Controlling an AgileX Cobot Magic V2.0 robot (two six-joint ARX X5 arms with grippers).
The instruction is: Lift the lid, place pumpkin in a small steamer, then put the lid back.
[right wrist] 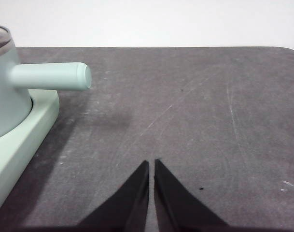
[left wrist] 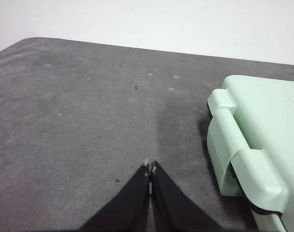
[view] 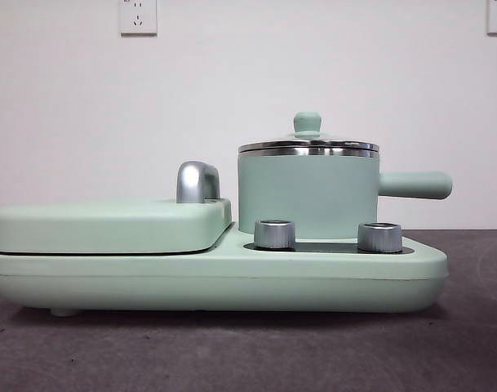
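The small steamer [view: 307,194] is a mint green pot on the right half of the cooker base, its straight side handle [view: 414,185] pointing right. The lid [view: 308,145], steel-rimmed with a mint knob [view: 307,122], rests on it. No pumpkin shows in any view. My left gripper [left wrist: 150,167] hovers shut over bare grey mat, beside the cooker's hinged end [left wrist: 255,150]. My right gripper [right wrist: 151,164] is shut over the mat, off to the side of the steamer's handle [right wrist: 50,76] and pot wall [right wrist: 4,92]. Neither gripper appears in the front view.
The mint green cooker base [view: 215,278] carries a flat griddle cover [view: 109,224] with a chrome handle [view: 196,181] on its left half. Two chrome dials [view: 274,233] [view: 379,237] stand in front of the pot. Grey mat [view: 248,351] surrounds the cooker; a white wall stands behind.
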